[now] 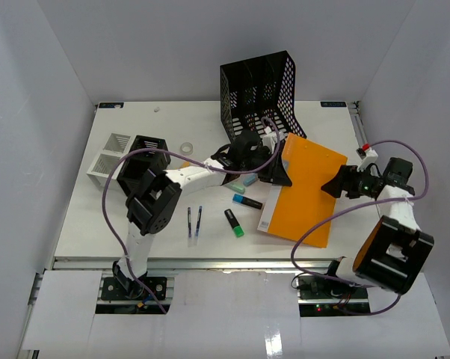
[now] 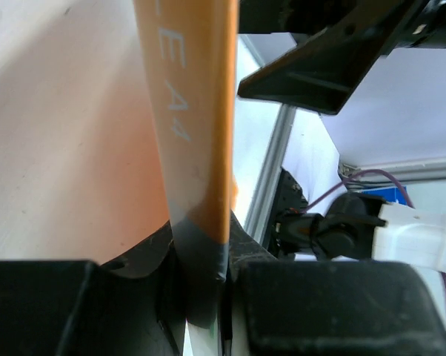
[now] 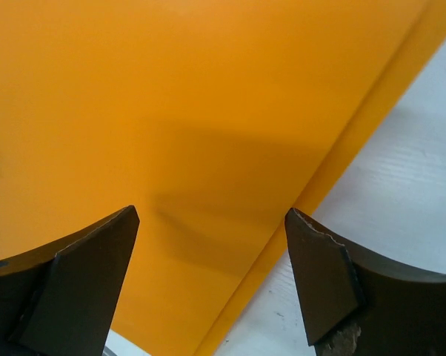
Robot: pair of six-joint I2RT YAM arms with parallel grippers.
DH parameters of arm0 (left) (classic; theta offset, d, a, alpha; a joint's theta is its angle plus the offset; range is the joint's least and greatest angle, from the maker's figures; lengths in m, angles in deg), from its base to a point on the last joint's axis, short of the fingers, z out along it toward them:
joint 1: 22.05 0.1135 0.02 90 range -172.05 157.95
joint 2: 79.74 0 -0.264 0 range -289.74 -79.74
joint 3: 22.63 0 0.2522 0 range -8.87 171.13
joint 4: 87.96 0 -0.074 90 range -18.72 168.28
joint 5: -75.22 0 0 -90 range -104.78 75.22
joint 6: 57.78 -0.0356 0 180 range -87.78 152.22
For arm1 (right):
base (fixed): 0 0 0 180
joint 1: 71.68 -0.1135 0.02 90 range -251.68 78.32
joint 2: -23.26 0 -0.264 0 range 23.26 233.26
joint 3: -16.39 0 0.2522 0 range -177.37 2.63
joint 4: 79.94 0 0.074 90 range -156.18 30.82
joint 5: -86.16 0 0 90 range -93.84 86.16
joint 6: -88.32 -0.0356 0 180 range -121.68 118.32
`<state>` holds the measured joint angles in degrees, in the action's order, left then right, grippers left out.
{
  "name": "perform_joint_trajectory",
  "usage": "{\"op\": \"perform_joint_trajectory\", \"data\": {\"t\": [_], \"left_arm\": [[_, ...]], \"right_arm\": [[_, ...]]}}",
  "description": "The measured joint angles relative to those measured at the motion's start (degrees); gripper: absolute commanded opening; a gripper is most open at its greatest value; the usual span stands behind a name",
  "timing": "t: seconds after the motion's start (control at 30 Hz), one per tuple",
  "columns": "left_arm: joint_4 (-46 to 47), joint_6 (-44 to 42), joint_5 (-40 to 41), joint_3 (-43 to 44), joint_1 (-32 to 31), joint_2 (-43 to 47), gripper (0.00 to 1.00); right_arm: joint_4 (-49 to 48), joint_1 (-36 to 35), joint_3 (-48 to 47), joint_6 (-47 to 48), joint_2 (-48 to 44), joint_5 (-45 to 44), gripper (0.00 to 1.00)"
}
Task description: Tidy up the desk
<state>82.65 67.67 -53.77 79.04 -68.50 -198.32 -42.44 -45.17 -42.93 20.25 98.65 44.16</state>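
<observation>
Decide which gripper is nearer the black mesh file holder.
Left. The left gripper clamps the orange folder just before the holder; the right gripper hangs open farther right.

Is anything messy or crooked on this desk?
Yes. The flat orange paper pad hangs crooked above the white desk, its edge pinched in the left fingers. Two dark pens and a green-capped black highlighter lie loose beside it, outside the black mesh file holder.

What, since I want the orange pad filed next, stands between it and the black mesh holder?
No loose item: a far corner of the orange pad is held close to the black mesh holder. Only the left gripper, shut on the pad's left edge, sits in front of the holder. The pens lie on the near side.
</observation>
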Motion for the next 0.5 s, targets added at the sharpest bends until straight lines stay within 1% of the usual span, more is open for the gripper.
{"op": "perform_joint_trajectory", "data": {"t": [0.13,0.27,0.5], "left_arm": [[-2.4,-4.8,1.2,-0.4,-0.2,8.4,0.0],[-3.1,-8.7,2.6,-1.8,-0.2,15.2,0.0],[-5.0,-13.8,4.3,-7.2,0.7,21.3,0.0]], "right_arm": [[4.8,-0.1,-1.1,7.5,-8.0,5.9,0.91],[8.3,-0.2,-2.9,12.1,-12.1,11.5,0.92],[11.6,-0.1,-7.2,14.5,-13.3,20.6,0.93]]}}
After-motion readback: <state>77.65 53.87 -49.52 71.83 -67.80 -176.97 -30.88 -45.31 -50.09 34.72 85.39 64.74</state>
